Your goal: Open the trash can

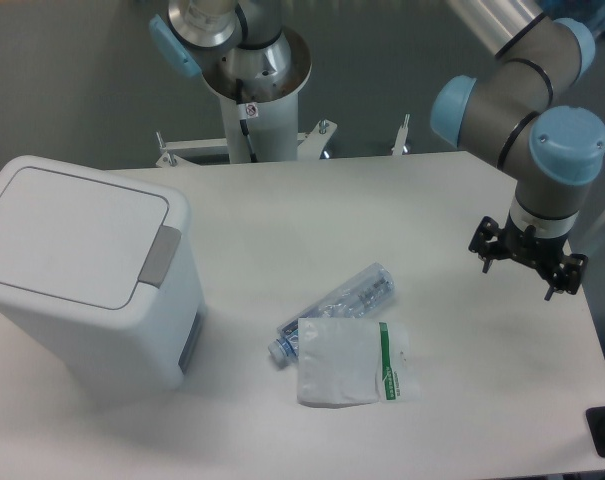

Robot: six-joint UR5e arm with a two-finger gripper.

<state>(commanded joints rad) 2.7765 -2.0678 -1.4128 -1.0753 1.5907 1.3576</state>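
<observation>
Camera view: table from above.
Trash can: left edge of table — lid flat and closed, grey tab facing right.
My gripper: near right edge, fingers spread wide, holding nothing.
Bottle, pouch: toward front edge — touching.

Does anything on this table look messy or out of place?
Mildly. A crushed plastic bottle lies on its side with a white pouch overlapping it, loose on the table. The trash can beside them is closed.
</observation>
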